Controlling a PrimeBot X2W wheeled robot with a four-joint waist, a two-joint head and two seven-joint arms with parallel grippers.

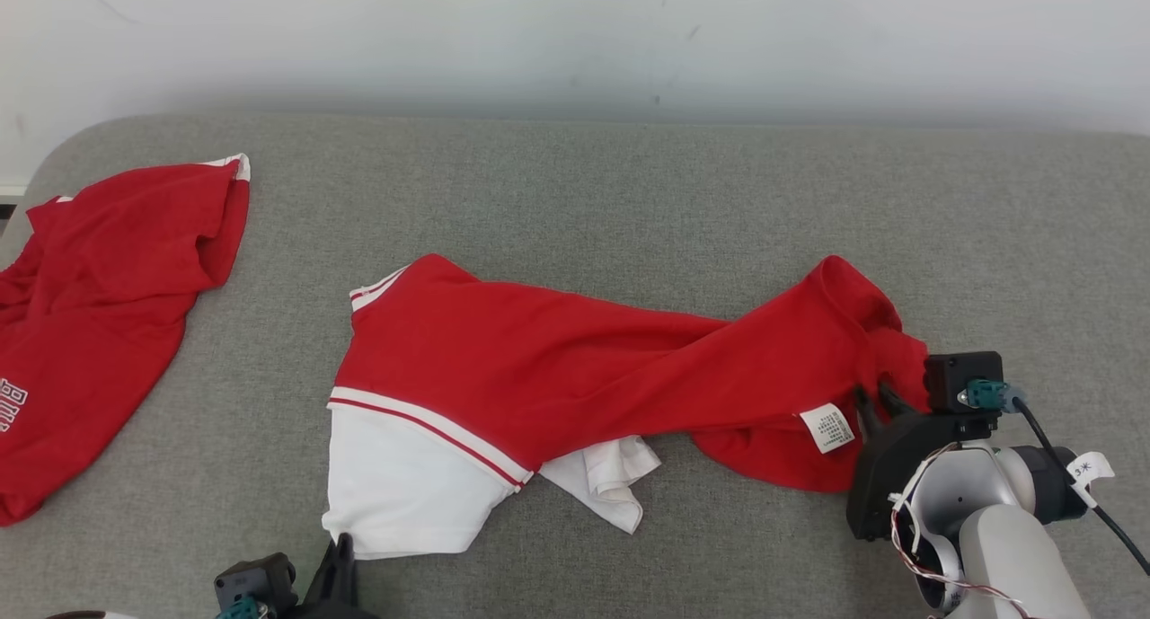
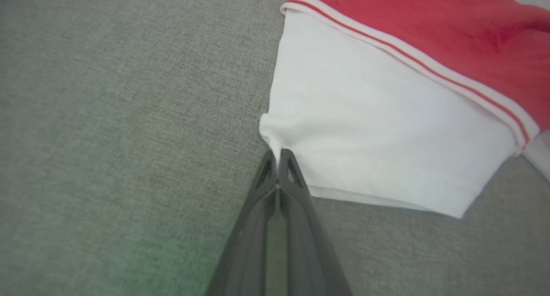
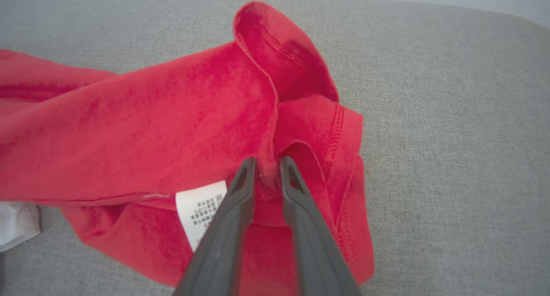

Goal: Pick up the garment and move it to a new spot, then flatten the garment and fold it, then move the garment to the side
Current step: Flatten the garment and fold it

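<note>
Head view | left end effector (image 1: 340, 549), right end effector (image 1: 877, 394) clamp garment (image 1: 575, 358)

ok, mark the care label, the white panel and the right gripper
care label (image 1: 827, 427), head view, middle of the tag
white panel (image 2: 378, 128), left wrist view, its flat middle
right gripper (image 3: 267, 165), right wrist view, midway between fingertips, on a garment (image 3: 129, 128) fold

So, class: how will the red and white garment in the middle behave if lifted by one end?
The red and white fabric garment is probably floppy: it lies twisted and rumpled, so the rest would hang. Thin edges suggest it is light. The grey woven surface may drag on it.
</note>
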